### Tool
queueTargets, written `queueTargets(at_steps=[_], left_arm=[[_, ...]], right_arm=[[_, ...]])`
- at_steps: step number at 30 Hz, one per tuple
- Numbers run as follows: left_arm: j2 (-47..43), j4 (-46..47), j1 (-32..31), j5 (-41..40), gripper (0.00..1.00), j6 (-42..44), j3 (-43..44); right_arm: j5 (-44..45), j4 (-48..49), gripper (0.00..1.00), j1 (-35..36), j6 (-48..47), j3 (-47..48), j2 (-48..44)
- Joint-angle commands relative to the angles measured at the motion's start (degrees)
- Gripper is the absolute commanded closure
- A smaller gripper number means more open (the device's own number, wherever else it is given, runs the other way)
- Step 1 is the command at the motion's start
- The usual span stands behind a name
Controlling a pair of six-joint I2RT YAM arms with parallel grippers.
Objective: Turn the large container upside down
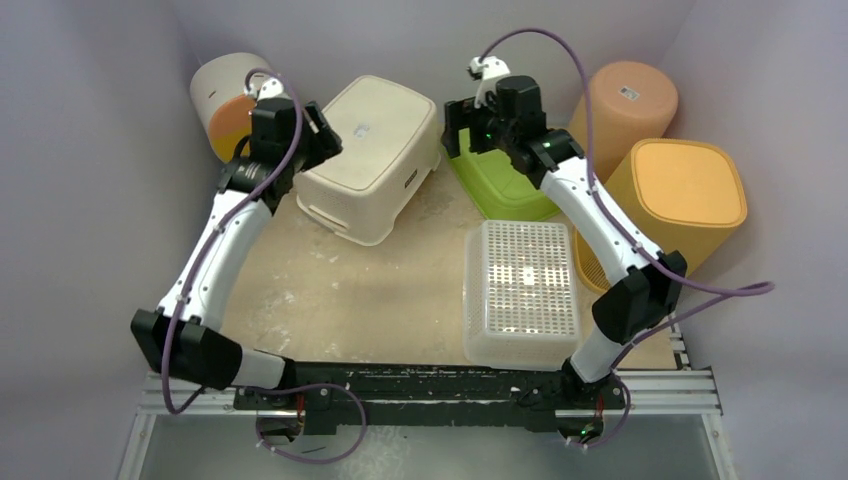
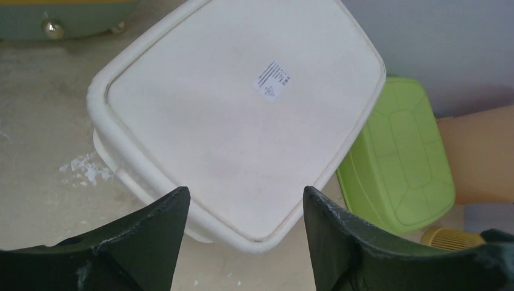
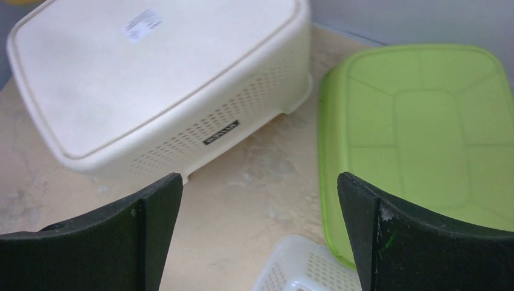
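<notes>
I see the large container point(image 1: 372, 150) at the back of the tabletop point(image 1: 380, 300), left of centre. It is a cream tub, resting rim-down with its flat base facing up and a small white label point(image 2: 272, 80) on that base. Its side walls are perforated, and a dark tag shows on the wall that faces the right arm.

My left hand point(image 2: 245, 193) hovers at the tub's left side, above its near corner. Its two fingers are spread wide apart and hold nothing. In the left wrist view the tub's edge lies between them, and I cannot tell whether they touch it.

My right hand point(image 3: 259, 179) is at the back right of the tub, over the bare gap between it and a green box point(image 1: 497, 185). Its fingers are also wide apart and grip nothing.

The green box lies just beside the tub on the right, flat panelled face up. In front of the green box sits a clear perforated basket point(image 1: 520, 290), near the right arm's base. Two orange bins point(image 1: 655, 150) stand at the far right, and a white-and-orange cylinder point(image 1: 225, 100) lies in the back left corner.
</notes>
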Motion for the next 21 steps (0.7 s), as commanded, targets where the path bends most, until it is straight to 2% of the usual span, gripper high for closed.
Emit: queueTargets(at_steps=[1, 5, 10, 17, 21], left_arm=[[6.6, -2.7, -3.0, -3.9, 0.34, 8.0, 10.2], [9.0, -2.7, -3.5, -6.8, 0.33, 10.9, 13.3], [9.2, -1.6, -3.4, -8.2, 0.33, 15.1, 12.6], [10.4, -0.6, -3.5, -6.1, 0.32, 15.6, 11.3], [10.3, -0.6, -3.5, -5.9, 0.32, 15.7, 10.5]], right_arm=[[2.2, -2.6, 0.0, 3.6, -4.2, 5.3, 2.9], [5.3, -0.8, 0.0, 3.6, -3.3, 4.2, 2.6], [10.3, 2.7, 0.0, 3.6, -1.2, 0.3, 1.3], [16.7, 2.2, 0.0, 3.6, 2.5, -0.4, 1.6], [17.5, 2.9, 0.0, 3.6, 2.8, -1.6, 1.0]])
